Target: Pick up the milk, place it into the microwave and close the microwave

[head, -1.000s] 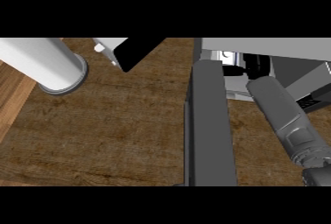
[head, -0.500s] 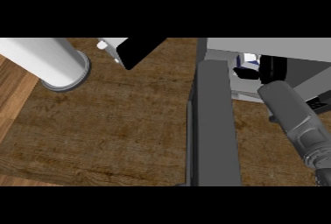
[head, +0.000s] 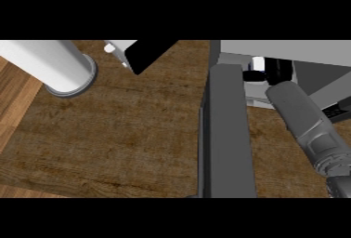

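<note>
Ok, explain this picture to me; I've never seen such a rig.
One camera in a humanoid robot's head looks steeply down at a wooden counter. The grey tube at right is its right forearm, reaching into an open microwave; the dark slab is the microwave's door, swung open. The black shape inside is the right hand, beside something white and blue, perhaps the milk; whether it holds that is unclear. The pale tube at upper left is a white cylindrical object on the counter.

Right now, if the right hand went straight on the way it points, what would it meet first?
Probably the white and blue thing in the microwave: the right hand points into its open cavity, past the door. Depth there is unclear.
</note>
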